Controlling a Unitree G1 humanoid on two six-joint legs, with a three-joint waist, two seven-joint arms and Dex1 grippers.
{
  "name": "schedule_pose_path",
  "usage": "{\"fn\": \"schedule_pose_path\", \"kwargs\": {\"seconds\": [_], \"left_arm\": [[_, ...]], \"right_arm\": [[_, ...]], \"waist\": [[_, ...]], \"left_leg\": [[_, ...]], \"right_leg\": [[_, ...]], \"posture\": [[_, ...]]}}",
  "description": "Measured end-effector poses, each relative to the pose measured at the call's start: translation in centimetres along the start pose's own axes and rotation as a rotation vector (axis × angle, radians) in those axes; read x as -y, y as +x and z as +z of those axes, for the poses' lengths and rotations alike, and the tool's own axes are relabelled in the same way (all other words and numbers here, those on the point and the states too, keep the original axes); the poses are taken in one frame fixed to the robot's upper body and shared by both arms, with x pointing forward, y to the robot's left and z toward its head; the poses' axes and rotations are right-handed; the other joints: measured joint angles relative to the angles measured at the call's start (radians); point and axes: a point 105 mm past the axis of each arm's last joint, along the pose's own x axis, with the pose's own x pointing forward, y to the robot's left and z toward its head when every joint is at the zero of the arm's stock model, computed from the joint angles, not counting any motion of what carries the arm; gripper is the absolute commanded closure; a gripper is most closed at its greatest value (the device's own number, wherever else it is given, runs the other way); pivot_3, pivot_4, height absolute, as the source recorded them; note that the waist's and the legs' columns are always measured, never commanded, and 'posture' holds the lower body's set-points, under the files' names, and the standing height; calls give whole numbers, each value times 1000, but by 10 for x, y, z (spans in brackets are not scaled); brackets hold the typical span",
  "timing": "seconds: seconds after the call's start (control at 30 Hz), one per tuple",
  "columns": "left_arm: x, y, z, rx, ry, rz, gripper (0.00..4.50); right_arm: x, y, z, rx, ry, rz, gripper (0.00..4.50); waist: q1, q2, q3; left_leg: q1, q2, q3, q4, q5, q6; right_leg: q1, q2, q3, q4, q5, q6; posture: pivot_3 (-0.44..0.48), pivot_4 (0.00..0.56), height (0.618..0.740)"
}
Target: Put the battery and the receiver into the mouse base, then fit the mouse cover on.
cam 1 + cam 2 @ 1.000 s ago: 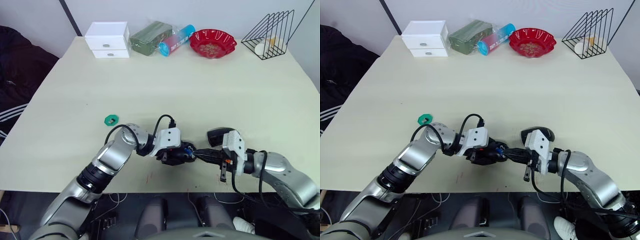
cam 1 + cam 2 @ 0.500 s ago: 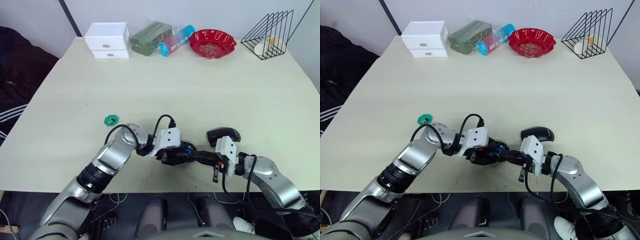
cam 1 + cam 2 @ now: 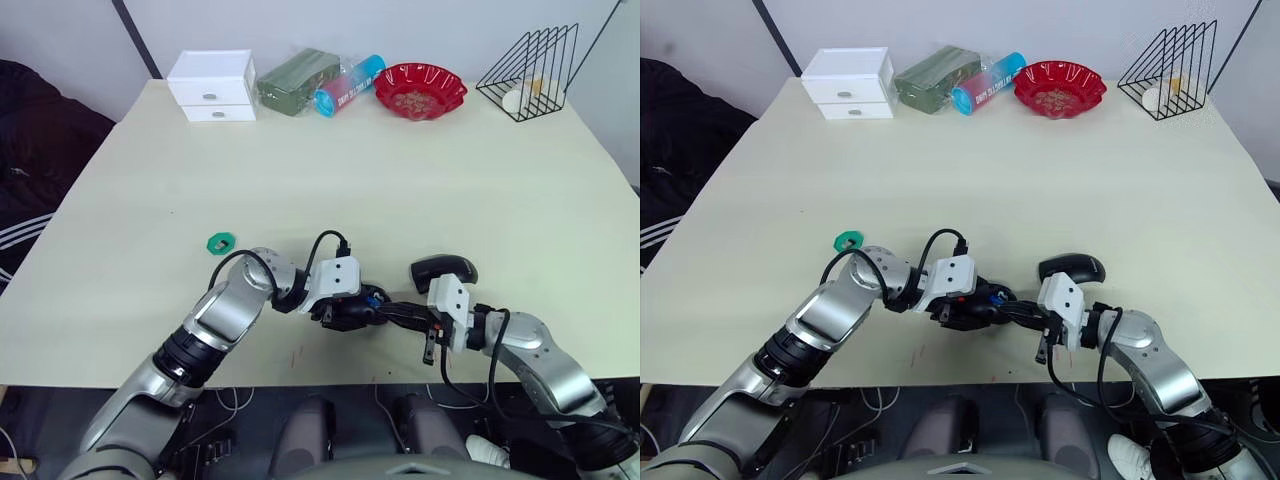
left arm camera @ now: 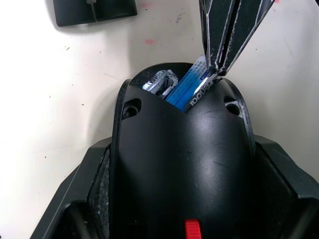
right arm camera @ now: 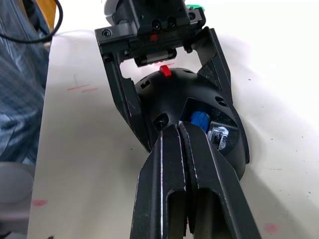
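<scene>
The black mouse base (image 3: 352, 310) with its red patch (image 4: 192, 229) sits near the table's front edge, and my left gripper (image 3: 362, 308) is shut on its sides. A blue battery (image 4: 192, 87) lies tilted in the base's open compartment, one end riding on the rim. A small silver piece (image 4: 159, 79) sits beside it; I cannot tell if it is the receiver. My right gripper (image 5: 178, 130) is shut, its tips touching the battery's raised end. The smooth black mouse cover (image 3: 443, 270) rests on the table just behind my right wrist.
A green ring (image 3: 221, 241) lies left of my left arm. Along the far edge of the table (image 3: 400, 180) stand a white drawer box (image 3: 210, 84), a green packet (image 3: 295, 78), a blue-red tube (image 3: 350, 85), a red bowl (image 3: 420, 88) and a wire rack (image 3: 528, 70).
My right arm has come down toward the mouse base, bringing its tips onto the battery and uncovering more of the mouse cover behind it. The left gripper and the base have stayed put.
</scene>
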Motion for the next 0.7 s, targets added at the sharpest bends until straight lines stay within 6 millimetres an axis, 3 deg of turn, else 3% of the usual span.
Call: {"fn": "schedule_pose_path", "kwargs": {"seconds": [0.7], "left_arm": [[2,1,-4,-13,-17,3,1530]], "right_arm": [[4,6,-10,-100,32,10,4490]], "waist": [[-2,-1,-11]], "left_leg": [[8,1,0,-4,0,0]], "right_leg": [[6,1,0,0,-2,-3]], "posture": [[0,150,740]]}}
